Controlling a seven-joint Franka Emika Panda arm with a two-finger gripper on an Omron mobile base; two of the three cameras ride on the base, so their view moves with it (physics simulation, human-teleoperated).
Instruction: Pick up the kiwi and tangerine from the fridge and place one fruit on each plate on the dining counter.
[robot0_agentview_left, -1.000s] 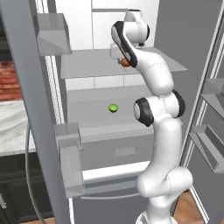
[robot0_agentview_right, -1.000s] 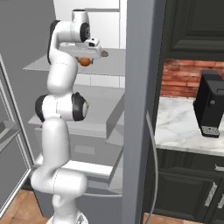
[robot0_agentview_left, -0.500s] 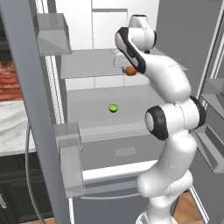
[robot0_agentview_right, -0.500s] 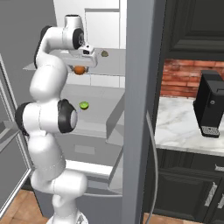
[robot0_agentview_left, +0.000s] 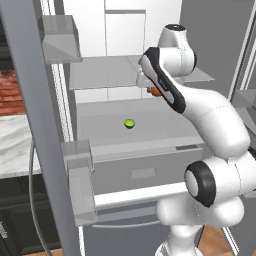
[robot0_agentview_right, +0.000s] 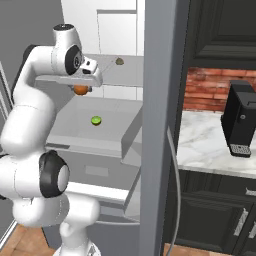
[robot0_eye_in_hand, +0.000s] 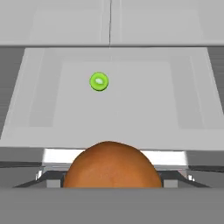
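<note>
**Tangerine coming out of the fridge in the pincer**

Compared with a second ago, the arm is bending further back toward the base and the hand is sitting lower and nearer the front of the fridge (robot0_agentview_left: 125, 60); the orange fruit is travelling with it, while the kiwi is lying in the same spot on its shelf.

The tangerine (robot0_agentview_right: 80, 89) is sitting right at the gripper (robot0_agentview_right: 83, 88), under the white hand, just in front of the upper glass shelf (robot0_agentview_left: 105, 75). In the hand view the tangerine (robot0_eye_in_hand: 112, 165) is bulging up at the bottom edge, directly between where the fingers rise.

The kiwi (robot0_agentview_left: 129, 123) is lying alone on the lower shelf (robot0_agentview_left: 150, 132), below and well apart from the hand; in the hand view the kiwi (robot0_eye_in_hand: 99, 82) is showing beyond the held fruit, a little left of it.

The pincer is standing part-way apart and is clamped on the tangerine, carrying it clear of the shelves. A small dull-brown lump (robot0_agentview_right: 120, 61) is resting on the upper shelf, behind the hand.
</note>
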